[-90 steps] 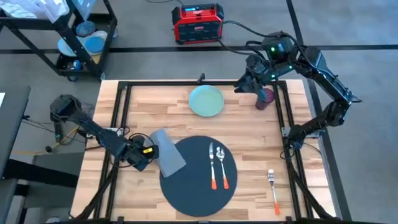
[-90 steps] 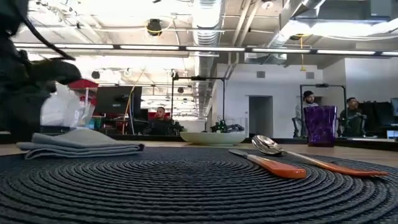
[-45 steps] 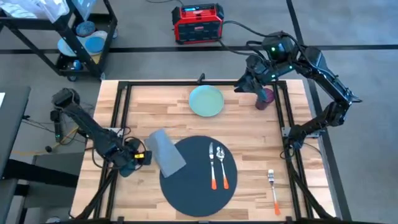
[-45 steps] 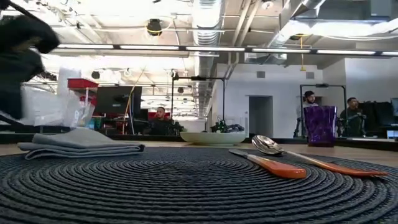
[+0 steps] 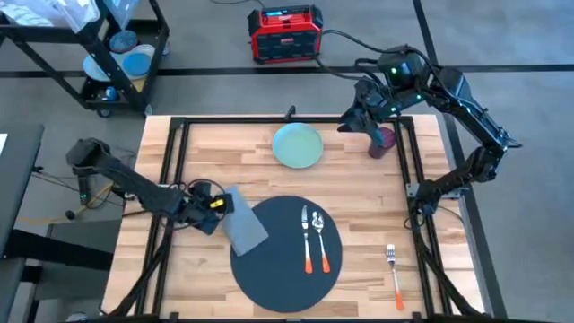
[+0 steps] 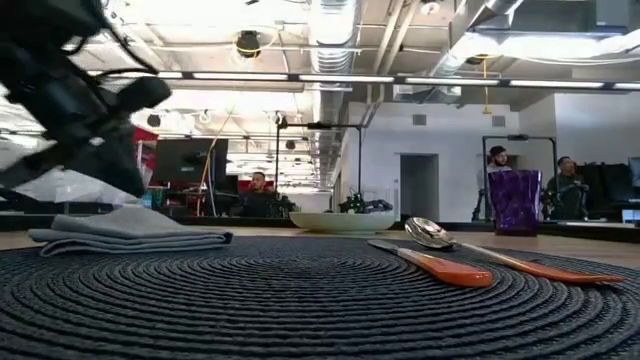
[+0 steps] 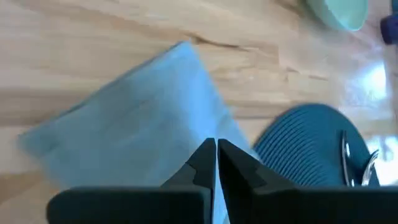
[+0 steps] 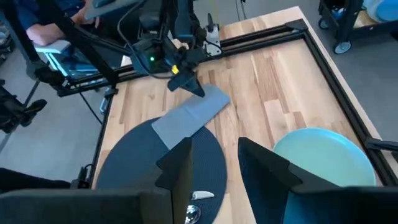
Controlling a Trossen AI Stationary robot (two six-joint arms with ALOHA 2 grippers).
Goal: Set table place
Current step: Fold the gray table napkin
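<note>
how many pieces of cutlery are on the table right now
3: a knife and a spoon lie side by side on the round placemat, and a fork lies on the bare table to its right.

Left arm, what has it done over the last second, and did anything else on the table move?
The left tool backed off toward the table's left edge, then swung in again and now sits with fingers shut at the grey napkin's far left corner. The napkin lies where it did, overlapping the round placemat. The right tool, open, stayed beyond the green plate; knife, spoon and fork have not moved.
</note>
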